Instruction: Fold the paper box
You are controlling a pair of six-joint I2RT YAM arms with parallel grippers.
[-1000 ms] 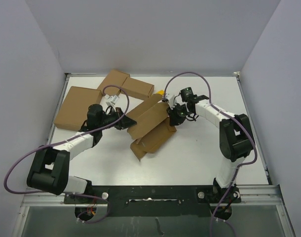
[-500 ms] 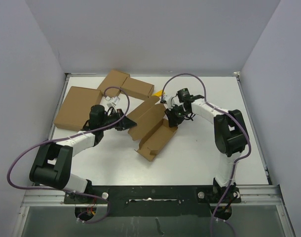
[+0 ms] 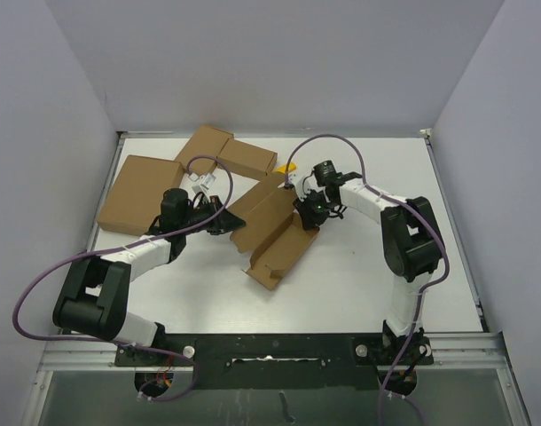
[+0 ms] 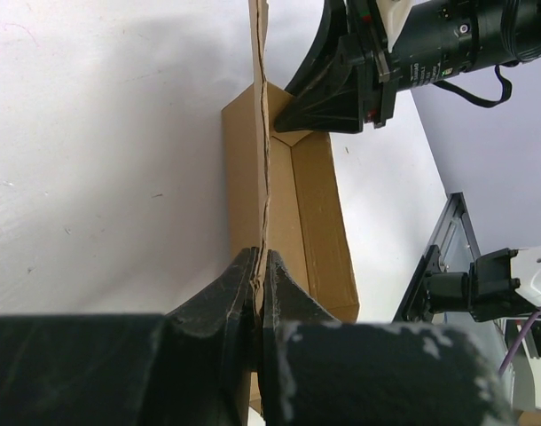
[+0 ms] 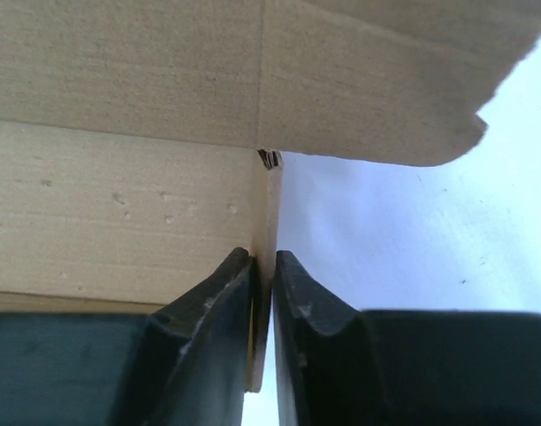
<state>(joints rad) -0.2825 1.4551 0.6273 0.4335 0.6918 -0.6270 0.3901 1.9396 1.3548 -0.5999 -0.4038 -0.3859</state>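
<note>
**Both Pincers Clamped on the Half-Folded Box**

The paper box (image 3: 269, 213), matte brown corrugated card, lies mid-way across the white table (image 3: 368, 266), with an open trough on its 5 o'clock side. Only the wrist views show the grips. The left gripper (image 4: 260, 266) pinches a thin upright wall at 9 o'clock. The right gripper (image 5: 264, 266) nips a panel edge at 2 o'clock. A flat squarish carton (image 3: 137, 191) lies at 10 o'clock and 2 small cartons (image 3: 246, 158) at 12.

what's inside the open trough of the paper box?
Left wrist view: only bare cardboard floor and walls show inside the paper box, with no loose item visible. The trough's near end is hidden behind the left end effector, which pinches the box's upright panel.
</note>
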